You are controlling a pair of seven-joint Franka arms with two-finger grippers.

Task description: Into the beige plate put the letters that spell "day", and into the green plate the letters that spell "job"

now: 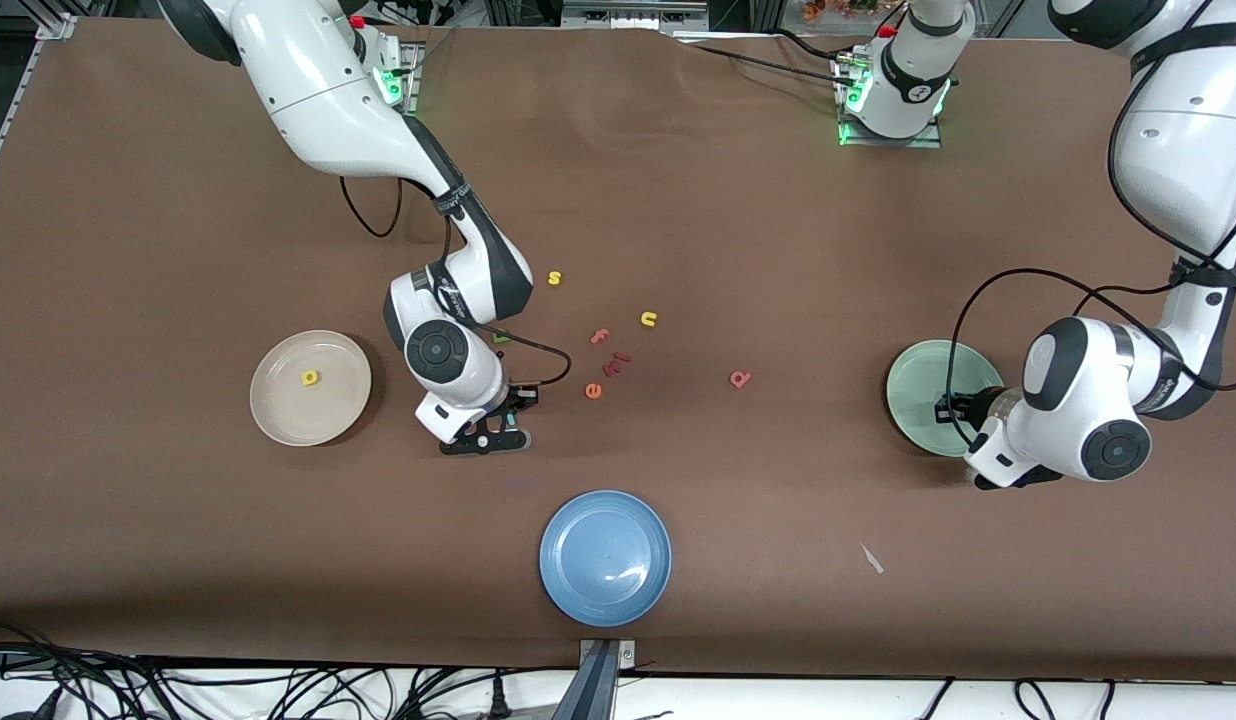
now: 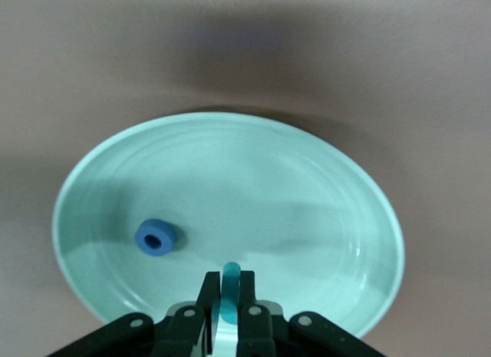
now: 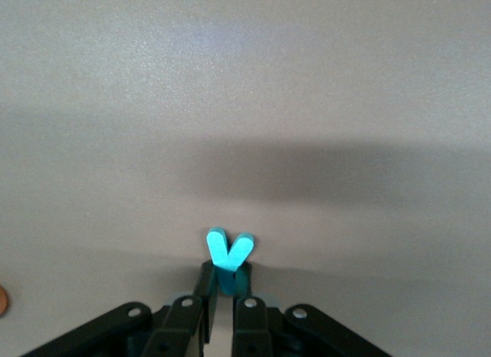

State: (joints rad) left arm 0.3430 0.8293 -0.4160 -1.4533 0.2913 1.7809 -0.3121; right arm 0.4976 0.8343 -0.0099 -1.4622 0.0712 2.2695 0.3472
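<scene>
Teal "y" [image 3: 229, 253] pinched in right gripper [image 3: 224, 292], over bare table betw beige plate [image 1: 278, 415] & loose letters. Yellow letter [image 1: 310, 377] lies in beige plate. Teal "j" [image 2: 230, 292] pinched in left gripper [image 2: 229, 299], over green plate [image 2: 322, 188]; blue "o" [image 2: 156, 237] in that plate. Salmon looped letter [image 1: 740, 378] on table, betw loose cluster & green plate. Blue plate [image 1: 605, 557] nearer front cam.

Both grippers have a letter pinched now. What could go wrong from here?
1. The right gripper pinches the teal "y" only by its stem; it could twist or slip out before reaching the beige plate.
2. The left gripper, over the green plate, holds a teal letter by a thin edge; released, it may land on the blue "o".
</scene>
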